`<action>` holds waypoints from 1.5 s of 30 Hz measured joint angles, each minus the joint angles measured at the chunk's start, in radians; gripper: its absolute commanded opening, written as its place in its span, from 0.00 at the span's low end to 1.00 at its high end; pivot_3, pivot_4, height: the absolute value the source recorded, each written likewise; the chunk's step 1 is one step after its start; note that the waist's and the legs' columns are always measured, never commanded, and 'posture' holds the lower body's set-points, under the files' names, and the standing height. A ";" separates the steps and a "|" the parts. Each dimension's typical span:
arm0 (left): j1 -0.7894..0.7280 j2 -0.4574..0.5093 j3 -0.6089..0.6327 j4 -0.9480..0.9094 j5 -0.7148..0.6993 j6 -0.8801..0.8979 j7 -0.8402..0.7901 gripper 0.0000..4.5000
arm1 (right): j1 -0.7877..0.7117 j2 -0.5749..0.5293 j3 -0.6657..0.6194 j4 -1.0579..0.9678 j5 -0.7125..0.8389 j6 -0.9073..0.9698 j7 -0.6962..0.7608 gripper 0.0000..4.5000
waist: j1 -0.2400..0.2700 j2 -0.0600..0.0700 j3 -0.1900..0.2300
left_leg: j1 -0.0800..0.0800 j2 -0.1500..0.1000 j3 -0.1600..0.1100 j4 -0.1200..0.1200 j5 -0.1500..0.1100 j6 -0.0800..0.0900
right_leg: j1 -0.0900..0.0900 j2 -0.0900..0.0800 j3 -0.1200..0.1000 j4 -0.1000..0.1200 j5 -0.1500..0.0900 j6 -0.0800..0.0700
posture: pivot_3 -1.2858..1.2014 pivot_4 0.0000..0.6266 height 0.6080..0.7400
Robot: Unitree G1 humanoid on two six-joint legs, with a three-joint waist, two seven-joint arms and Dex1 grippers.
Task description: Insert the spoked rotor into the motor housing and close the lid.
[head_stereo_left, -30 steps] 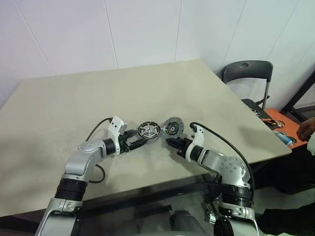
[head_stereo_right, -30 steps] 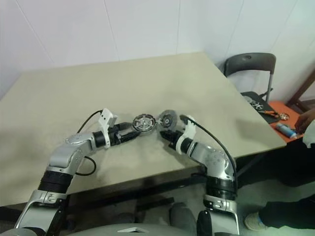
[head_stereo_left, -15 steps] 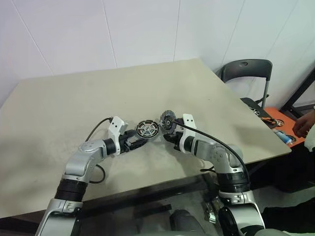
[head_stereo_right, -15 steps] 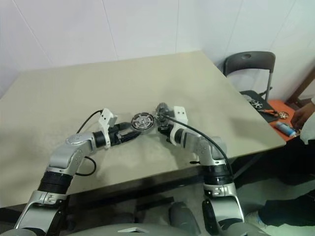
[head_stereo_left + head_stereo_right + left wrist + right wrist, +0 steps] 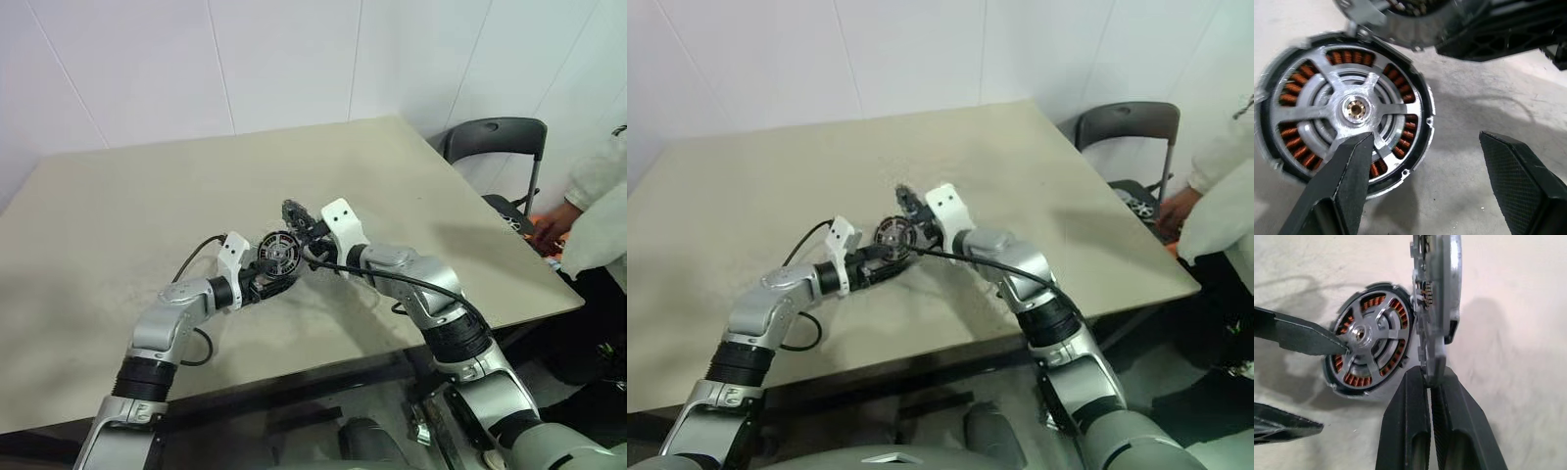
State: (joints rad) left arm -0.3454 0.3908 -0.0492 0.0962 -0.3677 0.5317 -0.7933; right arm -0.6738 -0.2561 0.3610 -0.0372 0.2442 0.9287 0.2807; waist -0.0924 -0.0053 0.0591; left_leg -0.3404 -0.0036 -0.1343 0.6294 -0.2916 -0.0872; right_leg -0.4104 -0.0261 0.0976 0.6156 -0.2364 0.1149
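Right pincer: pinched tight on the rim of the lid, which it holds on edge, flat faces sideways, clear of the table.
Left pincer: fingers wide apart, low on the table, one finger tip over the housing, the other off to its side; gripping nothing.
Housing: tilted, open face on a slant, spoked rotor already seated inside the copper ring, axis slanting.
Key relation: lid hangs just beside and above the housing's rim, its axis about level, so by my reading it must tip to match and shift over the housing.
Nearer arm: the right, lid in hand.
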 measured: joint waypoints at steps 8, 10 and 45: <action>0.013 -0.003 0.003 0.000 -0.001 0.000 0.010 0.81 | -0.022 -0.165 0.284 0.093 -0.382 -0.323 0.016 0.01 | -0.001 0.000 0.000 | 0.000 -0.001 0.000 0.000 0.000 0.000 | 0.000 -0.001 0.000 0.000 0.000 0.000 | 0.52 0.00 1.00; 0.018 -0.006 0.003 0.000 -0.001 0.000 0.010 0.81 | -0.018 -0.179 0.337 0.137 -0.477 -0.396 0.017 0.01 | -0.004 -0.001 0.000 | 0.000 -0.001 0.000 0.000 0.000 0.000 | 0.000 -0.001 0.000 0.000 0.000 -0.001 | 0.52 0.00 1.00; -0.063 -0.057 0.016 0.469 0.045 -0.389 -0.089 0.81 | 0.017 -0.061 0.346 0.410 -0.927 -0.766 0.036 0.48 | 0.018 -0.003 -0.002 | 0.011 -0.001 0.000 0.003 0.001 -0.001 | 0.009 0.000 0.001 0.006 0.000 -0.006 | 0.52 0.00 1.00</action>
State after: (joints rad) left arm -0.4084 0.3337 -0.0327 0.5654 -0.3229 0.1426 -0.8824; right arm -0.6568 -0.3170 0.7075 0.3725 -0.6830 0.1631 0.3166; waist -0.0744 -0.0079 0.0572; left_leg -0.3296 -0.0048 -0.1347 0.6324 -0.2905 -0.0884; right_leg -0.4018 -0.0261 0.0981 0.6213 -0.2365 0.1093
